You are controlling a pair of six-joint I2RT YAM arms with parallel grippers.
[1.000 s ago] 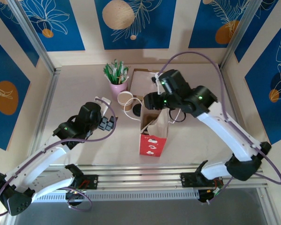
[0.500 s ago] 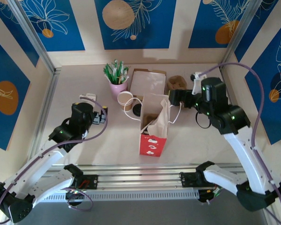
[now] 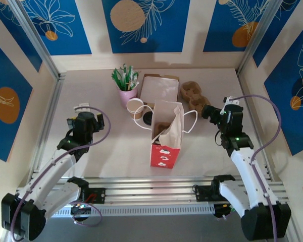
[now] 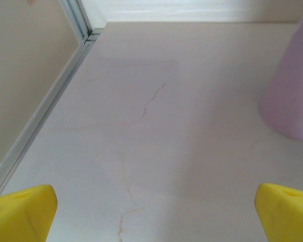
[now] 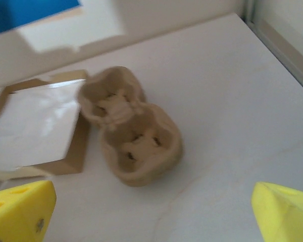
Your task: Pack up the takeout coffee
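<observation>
The takeout coffee (image 3: 147, 118), a small paper cup seen from above mostly as its round black plastic lid, stands on the pale table (image 3: 101, 146) just beside the far left corner of the paper bag (image 3: 165, 151), outside it. The bag is tall off-white paper with white cord handles and a red lower band printed with small white shapes; no words on it can be read. Something brownish sits in its open mouth, too dim to name. An open tan paper cup (image 3: 136, 107) with a white inside stands touching or nearly touching the coffee on its far left. Behind that is a pink cup of green-white sticks (image 3: 125, 86) (image 4: 293, 101), then a flat brown cardboard box with a white top (image 3: 160, 88) (image 5: 35, 126) and a beige moulded pulp cup carrier (image 3: 194, 96) (image 5: 131, 131). The right gripper (image 3: 214, 110) (image 5: 151, 212) hangs near the carrier, jaws spread wide, empty. The left gripper (image 3: 84, 118) (image 4: 151, 212) is well left of the bag, also wide and empty
</observation>
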